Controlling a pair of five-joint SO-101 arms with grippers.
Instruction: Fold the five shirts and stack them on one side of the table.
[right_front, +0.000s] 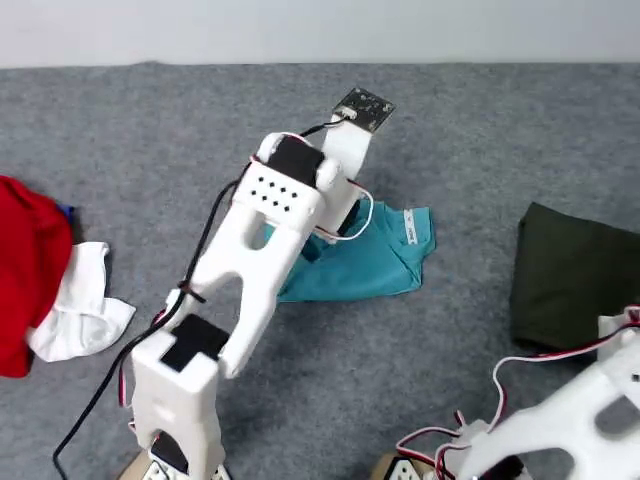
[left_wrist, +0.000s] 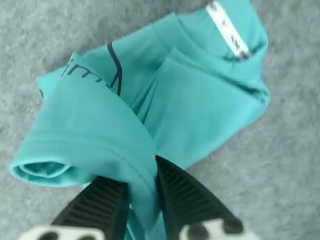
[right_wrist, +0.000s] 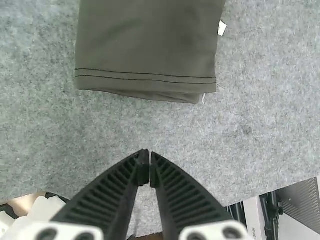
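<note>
A teal shirt (right_front: 360, 262) lies partly folded in the middle of the grey table, under the left arm. In the left wrist view my left gripper (left_wrist: 142, 182) is shut on a fold of the teal shirt (left_wrist: 200, 100), with cloth pinched between its black fingers (left_wrist: 172, 187). A folded dark olive shirt (right_front: 572, 275) lies at the right edge of the table. My right gripper (right_wrist: 146, 165) is shut and empty, a short way from the hem of the olive shirt (right_wrist: 150, 40). A red shirt (right_front: 30, 270) and a white shirt (right_front: 85, 310) lie crumpled at the left.
The table is covered with grey felt (right_front: 480, 150). The left arm's white body (right_front: 255, 250) crosses the middle and hides part of the teal shirt. The right arm's base and wires (right_front: 540, 425) sit at the front right corner.
</note>
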